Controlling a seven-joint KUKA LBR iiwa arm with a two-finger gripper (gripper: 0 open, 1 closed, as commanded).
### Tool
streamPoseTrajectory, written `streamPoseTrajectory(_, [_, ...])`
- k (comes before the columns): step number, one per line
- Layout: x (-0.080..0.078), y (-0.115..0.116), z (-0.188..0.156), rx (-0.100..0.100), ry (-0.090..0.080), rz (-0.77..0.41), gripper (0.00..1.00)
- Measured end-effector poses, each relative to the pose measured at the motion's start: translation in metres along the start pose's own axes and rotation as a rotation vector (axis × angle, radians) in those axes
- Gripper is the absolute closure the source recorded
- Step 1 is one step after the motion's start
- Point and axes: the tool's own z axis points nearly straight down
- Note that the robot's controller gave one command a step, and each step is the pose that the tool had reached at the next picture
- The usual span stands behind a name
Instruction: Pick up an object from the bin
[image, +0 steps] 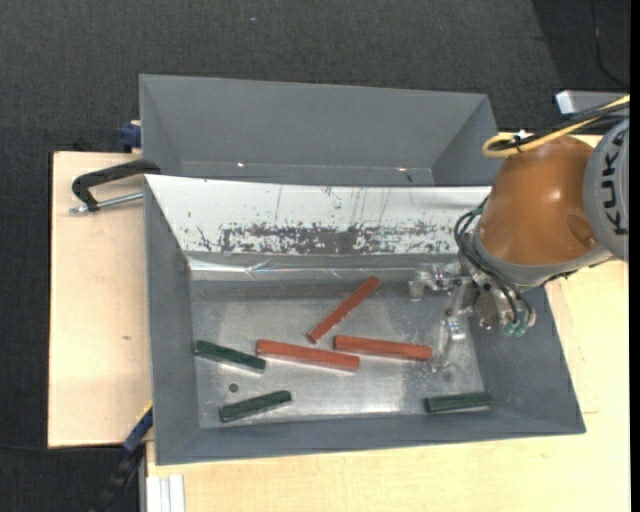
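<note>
Just behind the dark green stick (457, 403) by the front wall, the gripper (446, 350) hangs at the right end of a red stick (383, 348) mid-floor; clenched or released, I cannot tell. The red stick looks light, stiff and smooth, so it is probably best pinched across its narrow width.

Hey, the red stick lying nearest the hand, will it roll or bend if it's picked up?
The red stick looks straight and flat-sided, so it probably stays stiff and slides rather than rolls. It is long and thin; gripped near its right end, by the hand, it may tilt or twist.
</note>
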Motion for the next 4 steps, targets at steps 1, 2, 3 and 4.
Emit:
streamPoseTrajectory(1, [-0.001,-0.001,0.037,-0.003,0.013,-0.062,0.0])
streamPoseTrajectory(2, [-0.028,0.006,0.083,-0.002,0.005,-0.166,1.0])
streamPoseTrajectory(3, [-0.028,0.006,0.083,-0.002,0.005,-0.166,1.0])
streamPoseTrajectory(4, [-0.035,0.025,-0.106,0.0,-0.007,-0.187,1.0])
